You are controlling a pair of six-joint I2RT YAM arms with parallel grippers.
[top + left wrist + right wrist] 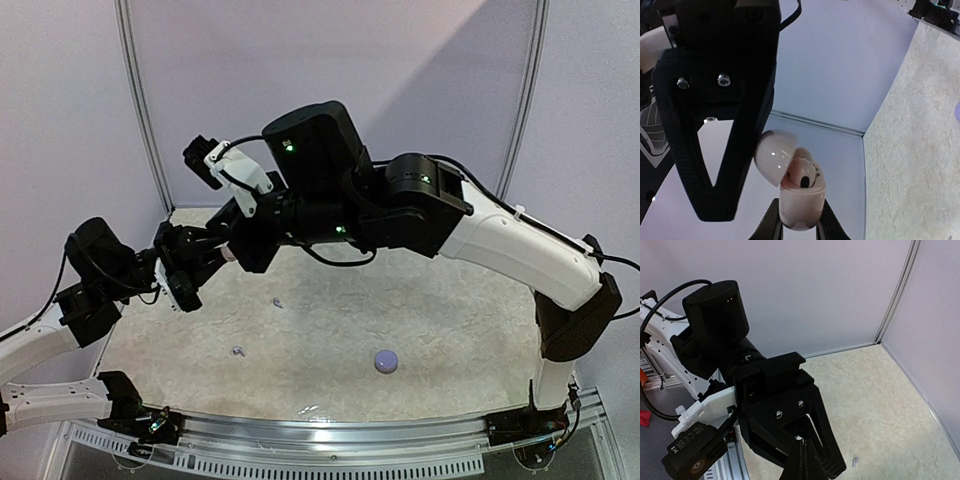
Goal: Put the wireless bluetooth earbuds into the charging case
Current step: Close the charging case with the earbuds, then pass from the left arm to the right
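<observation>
Left wrist: left gripper [799, 227] clamps the open case [801, 205]; right gripper [715, 211] closed, seemingly empty. Hold case upright, steady.

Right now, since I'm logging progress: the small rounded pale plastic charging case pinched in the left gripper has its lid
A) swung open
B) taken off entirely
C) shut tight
A: in the left wrist view the charging case sits between the left gripper fingers with its lid tipped back, still attached, and the inside exposed.

left claw [801, 223]: raised, clamped | right claw [803, 456]: raised, pinched closed, near left claw
</observation>
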